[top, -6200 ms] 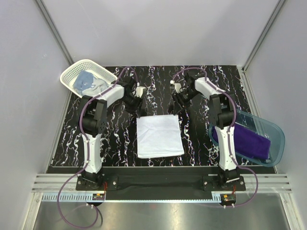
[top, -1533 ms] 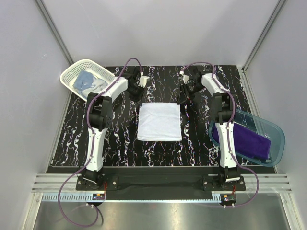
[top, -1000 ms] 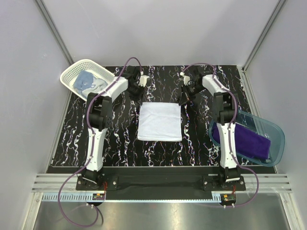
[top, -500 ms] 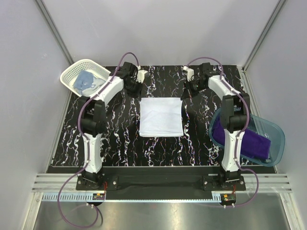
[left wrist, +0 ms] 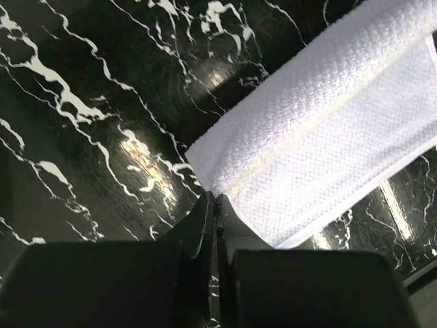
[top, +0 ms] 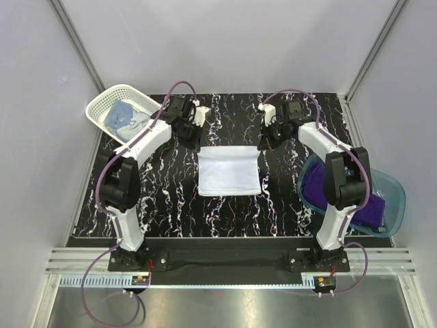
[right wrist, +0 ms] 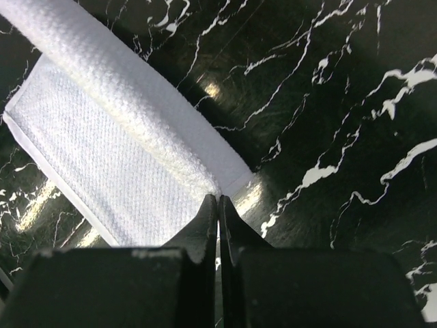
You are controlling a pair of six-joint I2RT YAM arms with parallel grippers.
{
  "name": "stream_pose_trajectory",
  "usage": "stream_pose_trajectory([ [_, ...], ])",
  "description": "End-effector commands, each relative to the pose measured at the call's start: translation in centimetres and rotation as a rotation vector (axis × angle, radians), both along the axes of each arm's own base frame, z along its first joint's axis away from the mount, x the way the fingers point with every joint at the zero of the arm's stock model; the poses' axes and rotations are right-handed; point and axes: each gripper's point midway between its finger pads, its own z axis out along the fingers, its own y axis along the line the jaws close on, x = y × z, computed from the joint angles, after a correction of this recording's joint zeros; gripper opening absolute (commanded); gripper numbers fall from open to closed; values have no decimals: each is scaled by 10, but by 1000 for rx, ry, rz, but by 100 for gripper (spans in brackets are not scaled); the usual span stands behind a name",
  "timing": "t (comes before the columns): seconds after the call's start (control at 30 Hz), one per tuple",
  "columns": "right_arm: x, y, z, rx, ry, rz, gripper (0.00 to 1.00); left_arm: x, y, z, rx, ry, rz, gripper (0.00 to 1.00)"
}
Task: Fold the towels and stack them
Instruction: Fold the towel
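Observation:
The white towel (top: 229, 174) lies flat in the middle of the black marbled table, with its far edge raised into a rolled band. My left gripper (top: 194, 142) is shut on the towel's far left corner; in the left wrist view the jaws (left wrist: 216, 202) pinch the white cloth (left wrist: 328, 116). My right gripper (top: 262, 141) is shut on the far right corner; in the right wrist view the jaws (right wrist: 218, 200) pinch the cloth (right wrist: 116, 137). The light blue towel (top: 121, 116) lies crumpled in the basket. The purple towel (top: 372, 208) lies in the tub, partly hidden by the right arm.
The white lattice basket (top: 102, 102) stands at the far left corner of the table (top: 157, 198). The translucent blue tub (top: 392, 188) sits at the right edge. Grey walls enclose the table on three sides.
Both grippers have closed on the white towel's far corners and lifted that edge, which now curls toward the near side. Both arms' elbows have swung outward.

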Motion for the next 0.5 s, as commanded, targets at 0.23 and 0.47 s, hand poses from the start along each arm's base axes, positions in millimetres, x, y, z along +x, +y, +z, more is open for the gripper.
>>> stream_pose_trajectory([
  [0.23, -31, 7, 26, -29, -86, -64, 0, -38, -1, 12, 22, -53, 18, 0],
  [0.47, -60, 12, 9, -30, -26, -93, 0, -63, -7, 6, 23, -32, 3, 0],
])
